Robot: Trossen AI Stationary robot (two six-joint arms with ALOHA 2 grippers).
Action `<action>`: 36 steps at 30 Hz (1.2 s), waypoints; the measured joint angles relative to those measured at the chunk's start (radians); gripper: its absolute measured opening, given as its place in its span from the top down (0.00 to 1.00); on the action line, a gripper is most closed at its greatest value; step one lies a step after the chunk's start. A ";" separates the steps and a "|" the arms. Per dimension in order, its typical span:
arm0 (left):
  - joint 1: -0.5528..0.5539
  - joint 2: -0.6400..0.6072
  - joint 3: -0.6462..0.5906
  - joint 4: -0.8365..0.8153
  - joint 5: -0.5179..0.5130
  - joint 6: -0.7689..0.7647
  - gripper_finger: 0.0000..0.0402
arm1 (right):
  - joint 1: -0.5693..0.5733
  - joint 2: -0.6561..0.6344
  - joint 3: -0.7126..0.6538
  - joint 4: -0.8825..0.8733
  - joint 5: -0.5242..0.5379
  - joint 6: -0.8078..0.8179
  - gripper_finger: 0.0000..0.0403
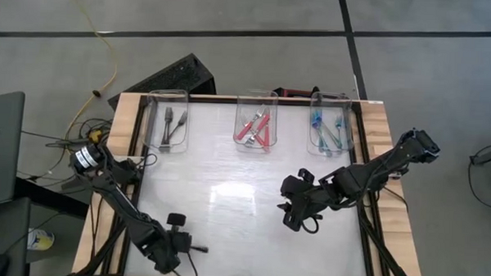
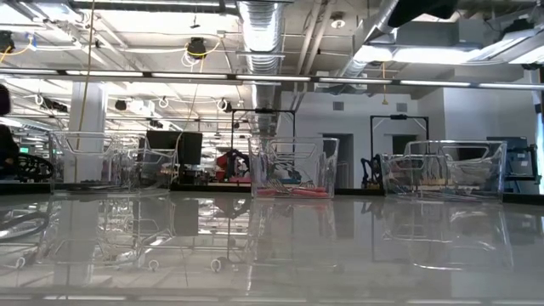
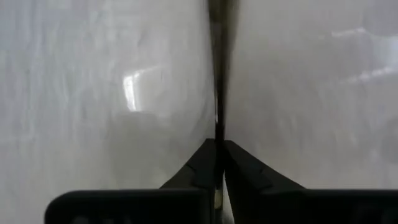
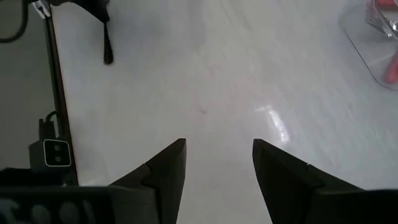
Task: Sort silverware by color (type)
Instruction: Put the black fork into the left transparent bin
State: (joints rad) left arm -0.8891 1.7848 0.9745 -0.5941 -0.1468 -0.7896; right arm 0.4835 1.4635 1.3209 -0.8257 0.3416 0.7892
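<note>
Left gripper (image 1: 199, 249) moving at the near edge of the bench (image 1: 242, 228), fingers (image 3: 205, 163) clenched together on a thin dark utensil, low over bare white top.

Going L to R along the far edge, three clear bins: left bin (image 1: 167, 95) holds the grey metal forks (image 1: 173, 126), approx 2-3; middle bin (image 1: 256, 96) holds the red/pink-handled forks (image 1: 256, 126); right bin (image 1: 329, 98) holds the teal/blue-handled forks (image 1: 328, 131). No silverware loose on the bench in any view, so sorting looks v. close to done.

Right gripper (image 1: 290, 220) hangs over mid-bench, right of centre, well short of the bins; released, jaws spread w/ a clear gap, nothing between them (right wrist view shows only bare top ahead, plus a corner of the middle bin w/ pink inside).

Handling, my read: forks are light, stiff, thin; metal parts likely slippery, coloured handles prob grippier. Lying flat they sit low, so a pinch across the handle near mid-length seems best. Inside bins they overlap and the walls crowd the fingers, so re-picking one would be fiddly
</note>
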 joint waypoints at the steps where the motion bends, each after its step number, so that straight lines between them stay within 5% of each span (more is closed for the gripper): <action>1: 0.013 -0.008 -0.002 -0.012 0.013 0.033 0.98 | 0.000 0.000 0.000 0.000 0.000 0.002 0.48; 4: 0.071 -0.056 -0.005 -0.049 0.040 0.143 0.99 | 0.000 0.000 0.000 0.000 0.000 0.021 0.48; 12: 0.352 -0.363 0.011 -0.407 -0.124 0.558 1.00 | 0.032 0.000 0.000 0.000 0.007 0.125 0.48; 20: 0.802 -0.622 0.065 -0.532 -0.330 1.307 1.00 | 0.076 0.001 0.000 0.002 0.068 0.258 0.48; 25: 1.091 -0.654 0.085 -0.539 -0.475 1.780 1.00 | 0.101 0.001 0.000 0.003 0.071 0.352 0.48; 36: 1.571 -0.605 0.103 -0.527 -0.533 2.128 1.00 | 0.138 0.001 0.000 0.001 0.113 0.397 0.48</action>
State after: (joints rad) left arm 0.6821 1.1800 1.0771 -1.1211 -0.6798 1.3384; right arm 0.6219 1.4643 1.3209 -0.8244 0.4544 1.1866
